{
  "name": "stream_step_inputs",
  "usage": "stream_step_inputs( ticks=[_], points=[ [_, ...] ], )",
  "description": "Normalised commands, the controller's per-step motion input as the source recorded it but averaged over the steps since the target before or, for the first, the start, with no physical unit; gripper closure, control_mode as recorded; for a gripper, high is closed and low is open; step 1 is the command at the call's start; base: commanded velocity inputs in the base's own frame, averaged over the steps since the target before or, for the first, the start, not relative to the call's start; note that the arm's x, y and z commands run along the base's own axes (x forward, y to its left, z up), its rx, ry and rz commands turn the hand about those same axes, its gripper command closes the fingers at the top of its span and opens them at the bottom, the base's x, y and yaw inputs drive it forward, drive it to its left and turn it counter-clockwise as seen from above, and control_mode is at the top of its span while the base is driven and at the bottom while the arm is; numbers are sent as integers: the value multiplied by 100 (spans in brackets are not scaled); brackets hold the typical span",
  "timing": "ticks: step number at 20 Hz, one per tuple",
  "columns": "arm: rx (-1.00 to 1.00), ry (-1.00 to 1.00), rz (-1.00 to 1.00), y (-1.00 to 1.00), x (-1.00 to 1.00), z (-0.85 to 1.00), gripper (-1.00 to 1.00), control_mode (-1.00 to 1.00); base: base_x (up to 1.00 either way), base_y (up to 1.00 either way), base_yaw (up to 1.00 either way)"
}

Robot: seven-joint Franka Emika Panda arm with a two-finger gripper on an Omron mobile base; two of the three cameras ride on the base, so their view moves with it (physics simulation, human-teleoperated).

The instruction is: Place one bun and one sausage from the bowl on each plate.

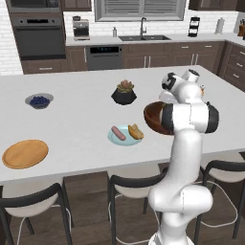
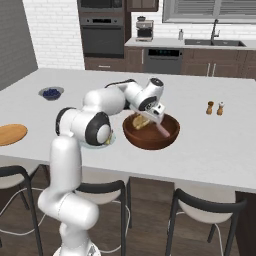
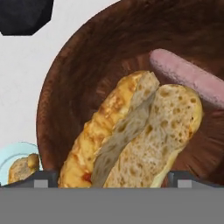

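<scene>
The dark wooden bowl (image 2: pixel 151 136) stands near the counter's front edge. In it lie a split bun (image 3: pixel 135 131) and a pink sausage (image 3: pixel 188 78). My gripper (image 2: pixel 153 120) hangs over the bowl, pointing down into it. It is open, with one fingertip (image 3: pixel 41 179) on each side of the bun's near end. Left of the bowl, the pale blue plate (image 1: pixel 125 138) holds a sausage (image 1: pixel 118 133) and a bun (image 1: pixel 136 131). The orange plate (image 1: pixel 25 153) lies bare at the far left. My arm hides part of the bowl (image 1: pixel 152 117) in the left base view.
A black plant pot (image 1: pixel 124 93) stands behind the blue plate. A small grey bowl of blueberries (image 1: pixel 39 100) sits at the far left. Salt and pepper shakers (image 2: pixel 215 107) stand right of the wooden bowl. Stools line the counter's near edge.
</scene>
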Motion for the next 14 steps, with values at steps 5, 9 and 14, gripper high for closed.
stream_step_inputs(
  ticks=[5, 9, 14],
  points=[
    [-25, 15, 8, 57, -54, 45, 100, -100, 0, 0, 0],
    [-22, 11, 24, 47, -80, 16, 100, -100, 0, 0, 0],
    [-17, 8, 25, 35, -84, 7, 100, -100, 0, 0, 0]
  ],
)
